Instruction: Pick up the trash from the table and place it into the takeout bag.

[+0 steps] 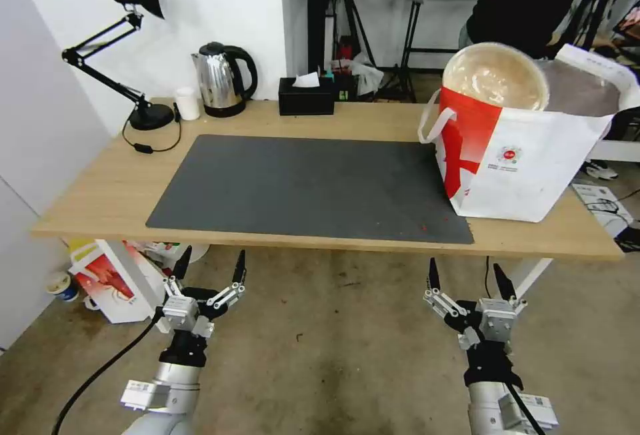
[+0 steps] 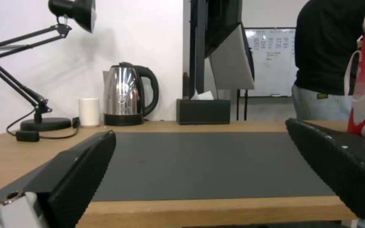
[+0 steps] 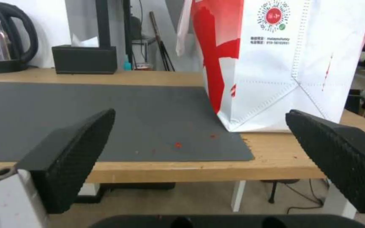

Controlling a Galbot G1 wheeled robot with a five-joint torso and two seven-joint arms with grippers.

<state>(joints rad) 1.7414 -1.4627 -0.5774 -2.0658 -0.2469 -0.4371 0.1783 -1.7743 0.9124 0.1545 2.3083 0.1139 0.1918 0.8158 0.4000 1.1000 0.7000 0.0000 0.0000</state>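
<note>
- Left gripper [image 1: 210, 267] parked below the bench's near edge, toward its left end; fingers spread wide, nothing held.
- Right gripper [image 1: 468, 275] parked below the near edge toward the right end; also wide open, empty.
- Bench [image 1: 100, 201]: light wood top w/ dark grey mat [image 1: 307, 185] across the middle.
- Takeout bag [image 1: 527, 155] upright on the bench's right end, red-and-white, white loop handle, small round red logo on its front; near-left bottom corner rests on the mat's right edge.
- Shallow beige pulp bowl [image 1: 495, 76] sticks out of the bag's top at the far-left side, tilted on edge, inside facing the head cam.
- Silver-grey lining seen inside the bag mouth; other contents can't tell.
- Few small red scraps [image 3: 177, 145] on the mat near its near-right corner, just beside the bag.
- Far edge of bench, left to right: black desk lamp [image 1: 137, 48] at far-left corner, small white cup [image 1: 188, 103], steel kettle [image 1: 223, 80], black tissue box [image 1: 306, 96].
- Lamp cord w/ inline switch [image 1: 141, 148] lies on bare wood left of the mat.
- Smaller white bag w/ red-orange print [image 1: 110, 281] on the floor under the bench's left end.
</note>
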